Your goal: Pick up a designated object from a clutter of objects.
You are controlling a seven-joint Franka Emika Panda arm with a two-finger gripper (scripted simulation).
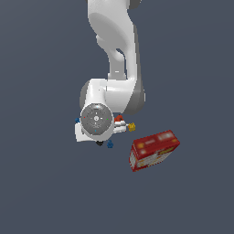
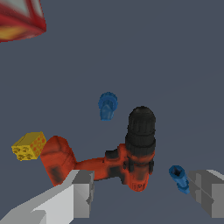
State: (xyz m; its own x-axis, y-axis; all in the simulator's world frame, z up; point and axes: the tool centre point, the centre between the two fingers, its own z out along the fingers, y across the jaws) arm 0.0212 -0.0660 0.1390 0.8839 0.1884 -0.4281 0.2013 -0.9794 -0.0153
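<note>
Spread wide, the claw hangs over the small orange-red power drill with a black chuck, its two grey fingers standing on either side of the tool without touching it. That L-shaped drill lies flat on the dark grey counter, between the fingers. A tiny blue piece sits just beside one finger, with a clear gap between it and the drill body. Another small blue piece lies just past the chuck. A little yellow block rests beside the drill's rounded red end. Well apart from the claw lies the red rectangular box with yellow-white marks.
</note>
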